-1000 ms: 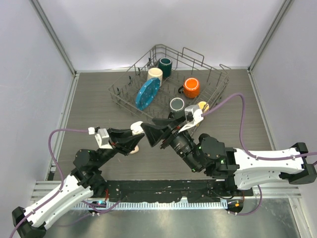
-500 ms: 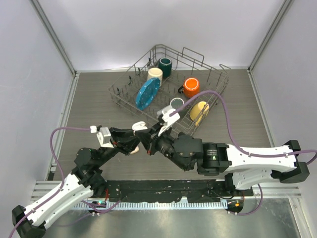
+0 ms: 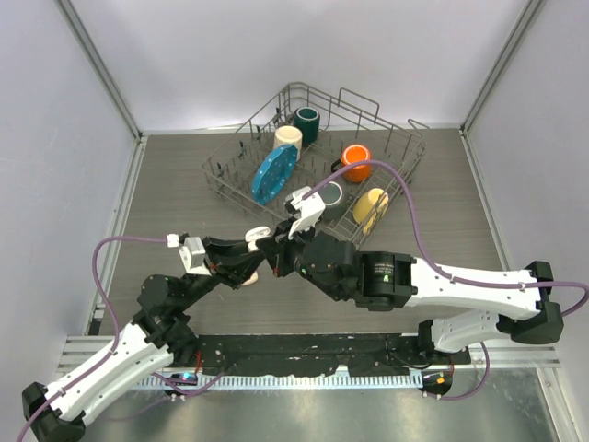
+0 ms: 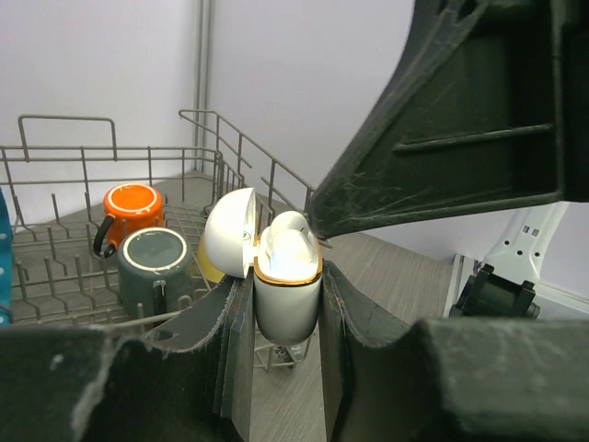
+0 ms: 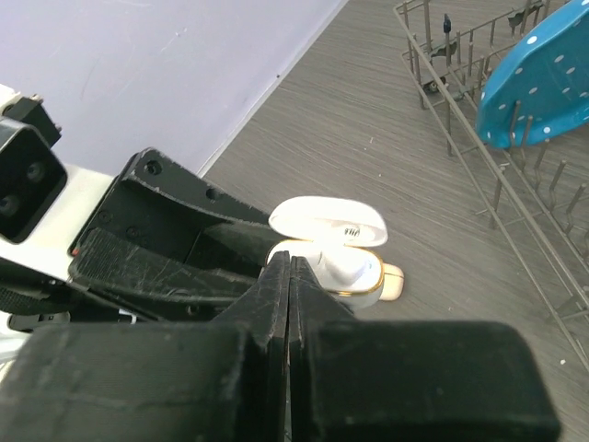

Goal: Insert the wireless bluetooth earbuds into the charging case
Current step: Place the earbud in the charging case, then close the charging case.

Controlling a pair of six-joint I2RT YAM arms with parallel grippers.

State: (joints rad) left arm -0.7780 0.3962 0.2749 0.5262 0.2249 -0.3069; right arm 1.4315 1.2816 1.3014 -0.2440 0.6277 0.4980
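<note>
**Top view.** The left claw [image 3: 247, 256] and right claw [image 3: 273, 259] meet tip to tip above the table [image 3: 184, 184], in front of the dish rack [image 3: 405, 175]. The white lid [image 3: 259, 233] of the charging case shows between them. A small beige thing lies on the table far below the left claw.

**Left wrist view.** The left claw [image 4: 283, 290] clamps the charging case [image 4: 287, 313] upright by its two sides. The lid [image 4: 228, 238] is hinged open toward the rack. A white earbud [image 4: 291, 236] sits in the mouth, its head standing above the gold rim, so it looks not fully seated. An orange mug [image 4: 129, 206] stands in the rack behind.

**Right wrist view.** The right claw [image 5: 289, 276] has its fingers pressed flat together with nothing visible between them, and its tip is just beside the open case [image 5: 354, 276]. The beige thing [image 5: 394, 282] lies on the table, far below the case. A blue plate [image 5: 543, 74] leans in the rack.

**Hazards.**
- An off-centre push from the closed tip could tilt the white earbud in its socket or flick it out.
- The same push could twist the smooth case in the left claw's side grip.
- Catching the lid could snap it down on a proud earbud.
</note>
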